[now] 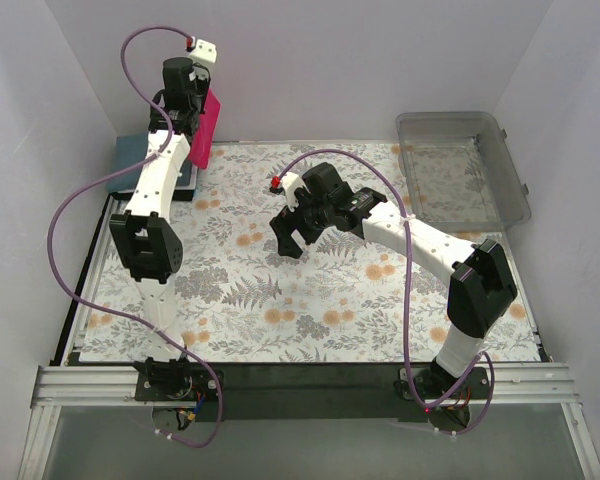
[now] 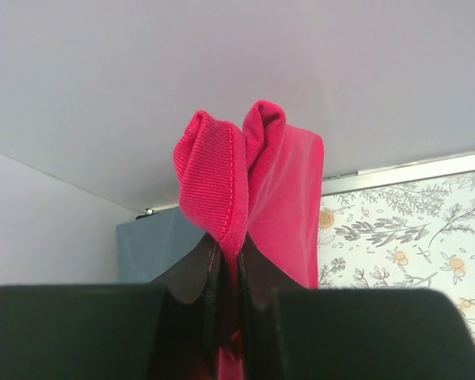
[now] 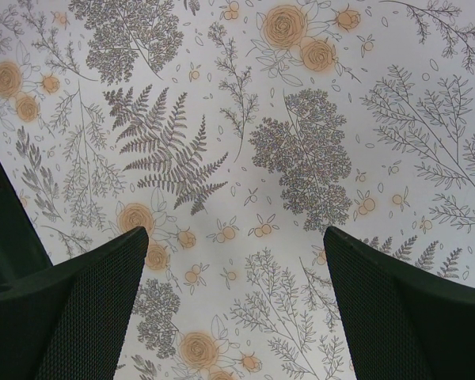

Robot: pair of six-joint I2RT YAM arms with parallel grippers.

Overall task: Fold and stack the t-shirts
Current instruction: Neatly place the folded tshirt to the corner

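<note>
My left gripper (image 1: 194,118) is raised at the far left corner and shut on the folded crimson-pink t-shirt (image 1: 205,128), which hangs from it. In the left wrist view the pink cloth (image 2: 257,186) bunches up between my closed fingers (image 2: 191,273). The teal-blue t-shirt (image 1: 135,152) lies folded on the table under and behind my left arm, and shows in the left wrist view (image 2: 154,245) too. My right gripper (image 1: 292,240) hovers open and empty over the middle of the floral table; its fingers (image 3: 87,301) are wide apart above bare cloth.
A clear plastic bin (image 1: 460,165) stands at the far right. The floral tablecloth (image 1: 310,300) covers the table. White walls close in the left, back and right sides. A metal rail (image 1: 300,385) runs along the near edge.
</note>
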